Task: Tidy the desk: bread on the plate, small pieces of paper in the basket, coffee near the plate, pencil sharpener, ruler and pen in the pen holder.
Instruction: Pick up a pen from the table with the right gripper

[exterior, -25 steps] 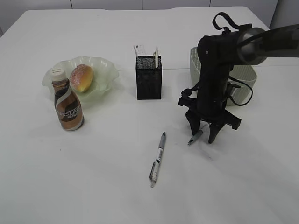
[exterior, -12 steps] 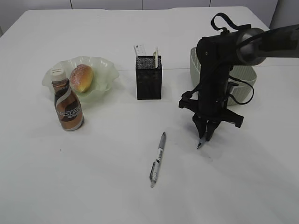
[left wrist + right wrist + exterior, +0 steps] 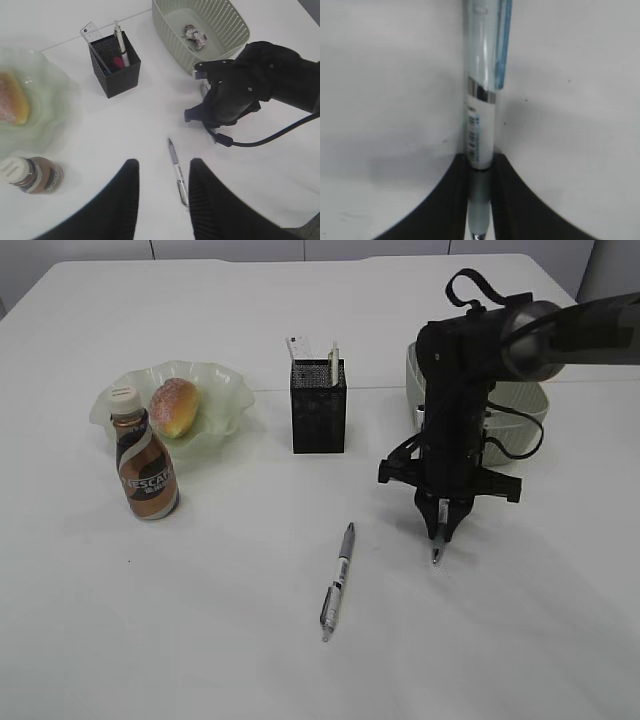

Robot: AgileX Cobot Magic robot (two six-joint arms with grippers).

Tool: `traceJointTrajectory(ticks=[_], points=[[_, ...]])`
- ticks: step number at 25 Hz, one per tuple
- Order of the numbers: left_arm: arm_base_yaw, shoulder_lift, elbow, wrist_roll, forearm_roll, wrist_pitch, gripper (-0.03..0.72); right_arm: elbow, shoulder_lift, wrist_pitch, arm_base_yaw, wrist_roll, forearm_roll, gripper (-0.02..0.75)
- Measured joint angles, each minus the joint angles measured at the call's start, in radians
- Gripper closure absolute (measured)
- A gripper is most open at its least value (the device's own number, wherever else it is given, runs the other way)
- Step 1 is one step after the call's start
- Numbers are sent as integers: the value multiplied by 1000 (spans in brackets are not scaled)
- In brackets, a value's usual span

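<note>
My right gripper (image 3: 441, 532) is shut on a pen with a blue clip (image 3: 481, 115) and holds it still lying on the table; its tip sticks out in front of the jaws (image 3: 436, 556). A second, grey pen (image 3: 338, 580) lies on the table left of it and shows between my open left jaws (image 3: 165, 192), which hover high above. The black mesh pen holder (image 3: 319, 408) holds a ruler and a pen. The bread (image 3: 175, 406) lies on the green plate (image 3: 222, 390). The coffee bottle (image 3: 144, 458) stands in front of the plate. The basket (image 3: 172, 35) holds a crumpled paper (image 3: 195, 34).
The right arm's black body and cable (image 3: 250, 90) stand between the grey pen and the basket. The white table (image 3: 200, 620) stretches in front of the objects.
My right gripper has closed on the blue-clipped pen that lay between its open fingers.
</note>
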Motion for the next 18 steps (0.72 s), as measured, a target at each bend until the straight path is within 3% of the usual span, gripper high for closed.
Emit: traceJointTrajectory(ticks=[7, 18], points=[[0, 0, 0, -5, 4, 0, 442, 0, 0, 6, 45, -160, -78, 617], [0, 0, 0, -6, 6, 0, 442, 0, -105, 1, 81, -390, -91, 619]])
